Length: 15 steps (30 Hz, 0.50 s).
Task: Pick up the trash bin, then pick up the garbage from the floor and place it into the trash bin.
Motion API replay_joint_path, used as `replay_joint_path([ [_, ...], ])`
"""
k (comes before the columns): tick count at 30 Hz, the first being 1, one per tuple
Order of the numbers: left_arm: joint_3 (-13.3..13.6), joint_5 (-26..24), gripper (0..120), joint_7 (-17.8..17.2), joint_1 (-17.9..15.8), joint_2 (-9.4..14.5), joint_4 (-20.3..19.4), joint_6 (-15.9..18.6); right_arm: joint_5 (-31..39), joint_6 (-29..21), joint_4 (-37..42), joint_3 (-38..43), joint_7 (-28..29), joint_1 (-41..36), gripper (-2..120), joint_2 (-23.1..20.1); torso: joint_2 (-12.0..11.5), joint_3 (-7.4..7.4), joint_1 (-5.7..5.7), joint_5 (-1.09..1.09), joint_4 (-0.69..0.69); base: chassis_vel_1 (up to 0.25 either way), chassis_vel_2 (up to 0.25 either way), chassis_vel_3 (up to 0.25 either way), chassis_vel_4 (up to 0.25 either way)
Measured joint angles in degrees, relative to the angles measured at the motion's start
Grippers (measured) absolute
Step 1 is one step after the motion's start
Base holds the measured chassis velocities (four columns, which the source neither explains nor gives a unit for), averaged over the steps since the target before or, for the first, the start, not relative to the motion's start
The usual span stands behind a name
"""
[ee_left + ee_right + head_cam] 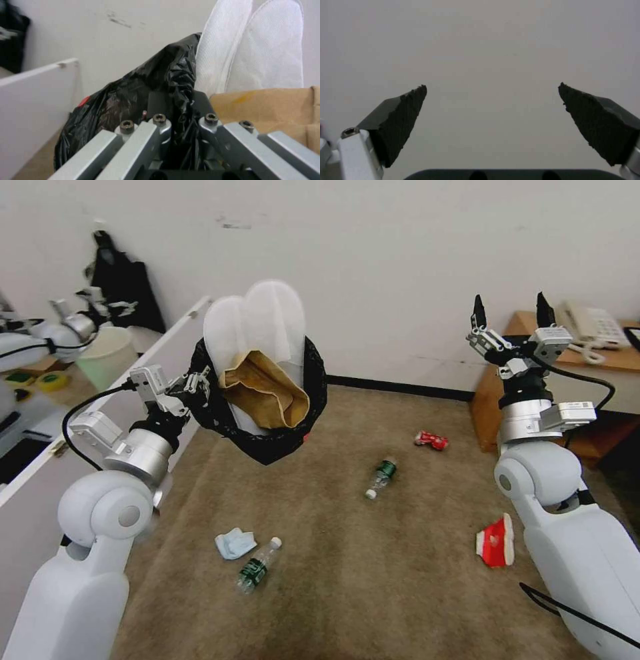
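**Trash bin held aloft, litter on the carpet**

The trash bin (267, 427), wrapped in its black plastic bag, hangs in the air at the left of the head view, tipped toward the camera. The left gripper (193, 383) is clamped on its bagged rim. Two white slippers (257, 320) stand up out of it, with a brown paper bag (267, 390) in front of them. On the beige carpet (373, 580) lie a crushed red can (431, 440), a clear bottle (381, 477) near the middle, a second bottle (257, 565) just beside a pale blue mask (235, 543), and a red-white carton (495, 542) near the right arm. The right gripper (510, 323) is raised, fingers spread wide and empty.

In the left wrist view, the left gripper (181, 120) pinches the crinkled black bag (133, 100); the slippers (253, 50) and the paper bag (266, 107) rise beyond it.

In the right wrist view, the right gripper (492, 100) shows its dark pads (400, 117) well apart against a plain wall.
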Motion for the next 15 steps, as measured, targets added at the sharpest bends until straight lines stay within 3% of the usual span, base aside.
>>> replay_joint_path([
  [7,0.0,0.4,4,0.0,0.2,-0.1,0.0,-0.2,0.0,0.0,0.0,0.0,0.0,-0.1,100,0.0,0.0,0.0,0.0,0.0,-0.07,0.014,0.019,0.006,0.018],
  [15,-0.4,0.3,4,0.4,0.4,-0.1,-0.3,-0.4,0.2,0.0,0.0,0.0,-0.1,-0.1,100,0.0,0.0,0.0,0.0,0.0,-0.03,0.0,0.0,0.0,0.0],
])
